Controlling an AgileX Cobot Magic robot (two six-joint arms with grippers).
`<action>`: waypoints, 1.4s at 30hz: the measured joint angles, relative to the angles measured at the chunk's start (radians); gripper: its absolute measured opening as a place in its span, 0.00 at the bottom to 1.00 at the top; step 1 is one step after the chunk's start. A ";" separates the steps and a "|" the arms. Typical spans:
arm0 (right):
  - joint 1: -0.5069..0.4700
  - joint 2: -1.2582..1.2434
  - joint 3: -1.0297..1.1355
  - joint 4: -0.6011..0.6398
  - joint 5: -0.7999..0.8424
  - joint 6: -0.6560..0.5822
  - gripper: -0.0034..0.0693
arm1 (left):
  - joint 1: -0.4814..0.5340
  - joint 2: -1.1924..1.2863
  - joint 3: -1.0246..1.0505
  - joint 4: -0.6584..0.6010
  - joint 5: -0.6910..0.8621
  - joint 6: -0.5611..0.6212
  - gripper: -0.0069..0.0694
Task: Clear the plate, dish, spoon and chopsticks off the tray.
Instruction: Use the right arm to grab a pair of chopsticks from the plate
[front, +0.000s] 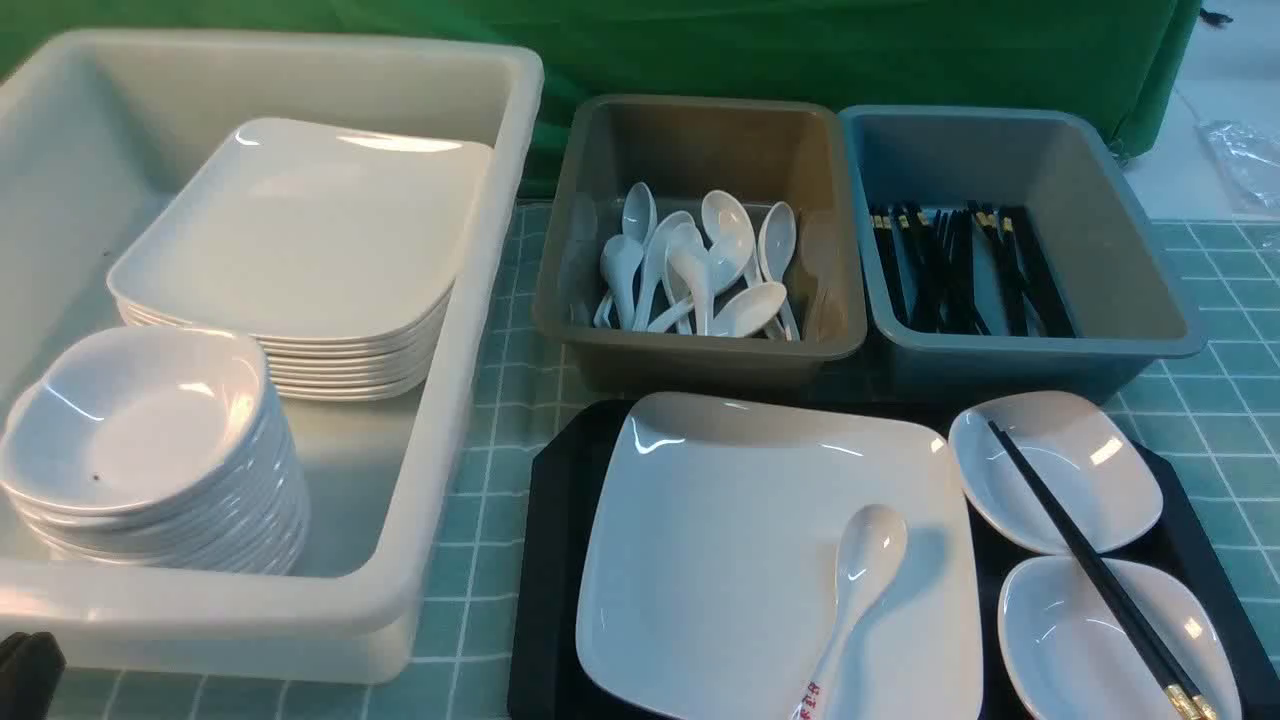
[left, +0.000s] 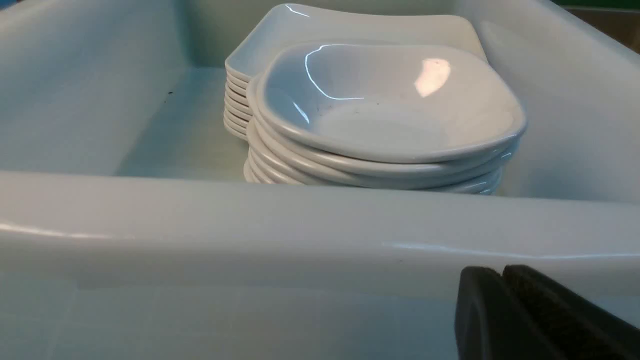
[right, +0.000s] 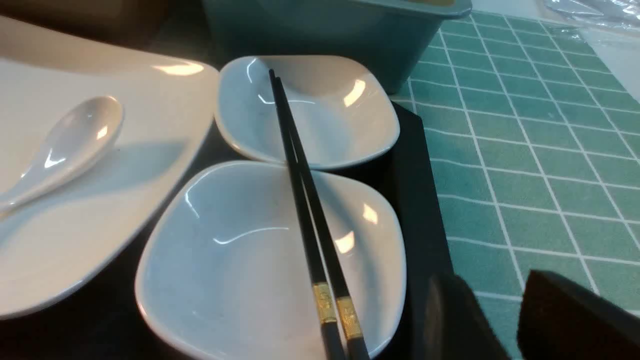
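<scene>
While the plate (front: 740, 560) sits on the left of the tray (front: 548, 560), the spoon (front: 855, 590) lies on it, handle toward the robot. Chopsticks (front: 1085, 565) rest across the far dish (front: 1090, 450) and near dish (front: 1070, 650) on the tray's right. The right gripper (right: 492, 287) hovers near the tray's right edge, jaws apart, empty. The left gripper (left: 500, 274), jaws pressed together, empty, is just outside the tub (left: 300, 225).
</scene>
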 joint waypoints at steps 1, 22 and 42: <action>0.000 0.000 0.000 0.000 0.000 0.000 0.38 | 0.000 0.000 0.000 0.000 0.000 0.000 0.11; 0.000 0.000 0.000 0.000 0.000 0.000 0.38 | 0.000 0.000 0.000 -0.370 -0.519 -0.210 0.11; 0.022 0.000 0.000 0.295 -0.415 0.681 0.38 | 0.000 0.393 -0.752 0.016 0.127 -0.454 0.11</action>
